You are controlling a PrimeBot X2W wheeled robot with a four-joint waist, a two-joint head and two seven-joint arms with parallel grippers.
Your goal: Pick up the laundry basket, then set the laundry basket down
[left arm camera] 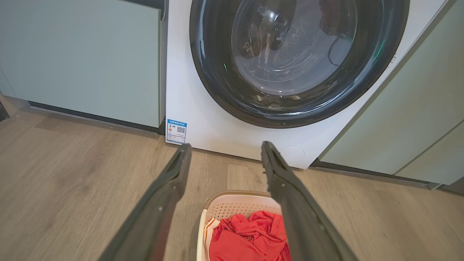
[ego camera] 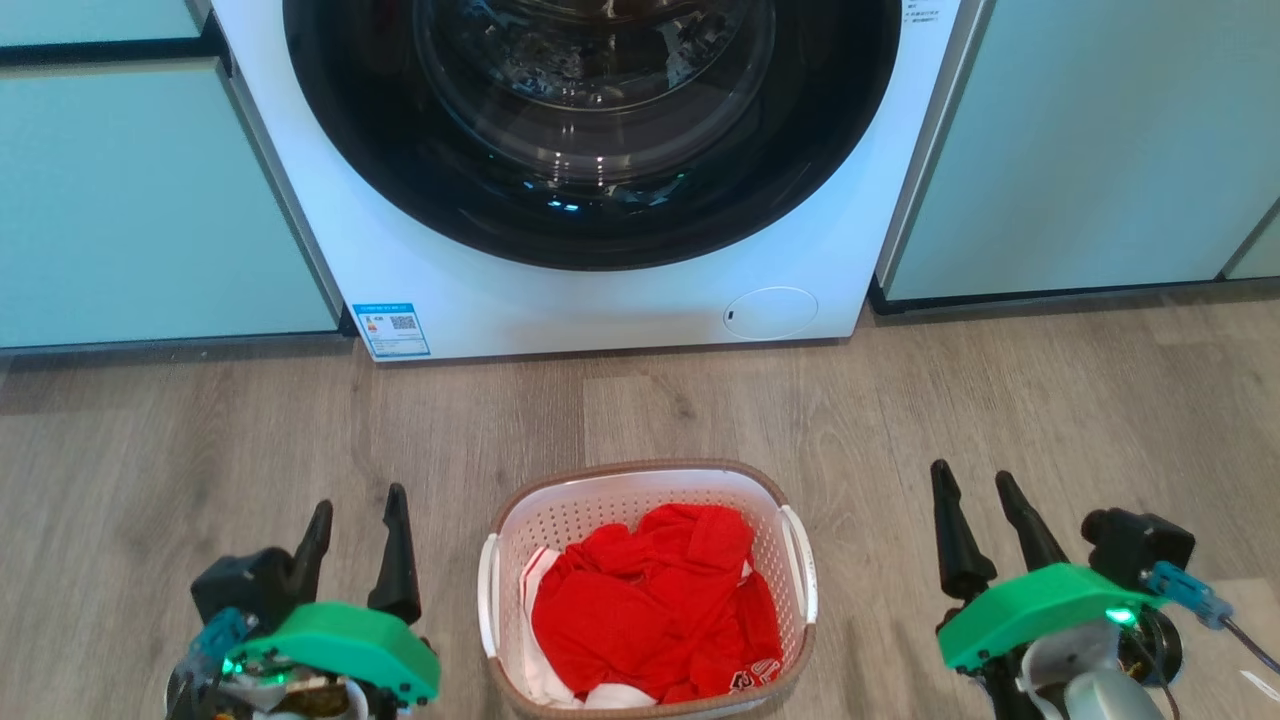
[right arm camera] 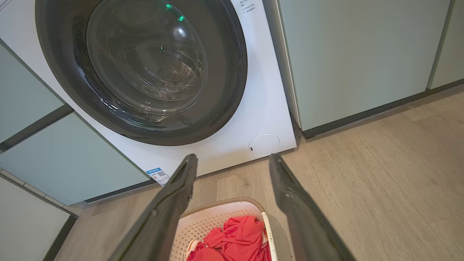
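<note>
1. Pale wood floor [ego camera: 1000, 400] runs up to a white washing machine [ego camera: 420, 270] set between green cupboards [ego camera: 130, 200].
2. On that floor, in front of the machine and apart from it, sits the laundry basket [ego camera: 600, 510]. It is upright, with red clothes [ego camera: 650, 600] heaped inside. It lies midway between my two arms, which I judge is why I face it square: one side handle for each arm.
3. My left pincer [ego camera: 360, 498] hangs near the basket's left handle [ego camera: 487, 595]. Its fingers are spread apart, gripping nothing and touching nothing.
4. My right pincer [ego camera: 970, 472] is near the right handle [ego camera: 805, 565], a bit further off, also parted and empty.
5. Both pincers point forward toward the machine, alongside the basket walls rather than down into it. I take that as a way of keeping clear of the clothes.
6. By my reading, the lift is not yet begun. Each pincer next has to come inward onto its handle, and evenly, or the basket may tip and spill.
</note>
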